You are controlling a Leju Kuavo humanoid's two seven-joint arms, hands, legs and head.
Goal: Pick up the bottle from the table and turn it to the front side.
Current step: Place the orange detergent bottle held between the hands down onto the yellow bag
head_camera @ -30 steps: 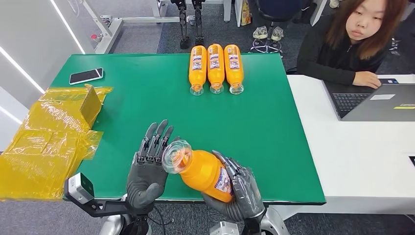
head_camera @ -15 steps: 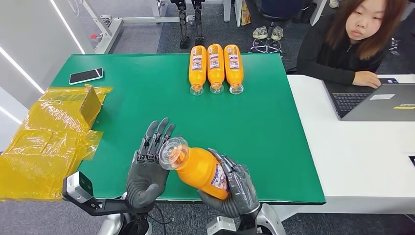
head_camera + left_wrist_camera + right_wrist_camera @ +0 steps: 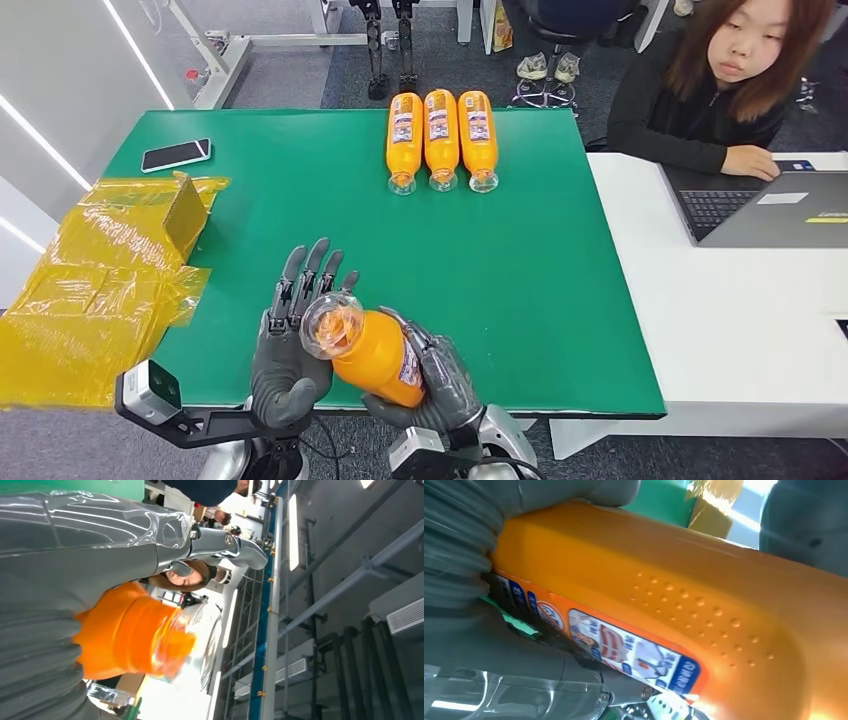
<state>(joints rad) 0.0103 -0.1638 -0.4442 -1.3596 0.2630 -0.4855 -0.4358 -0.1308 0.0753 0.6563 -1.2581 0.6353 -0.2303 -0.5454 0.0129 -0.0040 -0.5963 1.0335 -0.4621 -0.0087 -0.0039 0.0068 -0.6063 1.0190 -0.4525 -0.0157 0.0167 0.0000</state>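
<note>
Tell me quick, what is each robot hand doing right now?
Left hand: open, fingers spread beside the cap end of the orange bottle; contact cannot be told.
Right hand: holding that bottle around its body.

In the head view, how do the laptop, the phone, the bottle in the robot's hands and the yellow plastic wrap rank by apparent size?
1. Yellow plastic wrap, largest.
2. Laptop, cut off by the frame edge.
3. Held bottle, though closeness to the camera enlarges it.
4. Phone, smallest.
</note>
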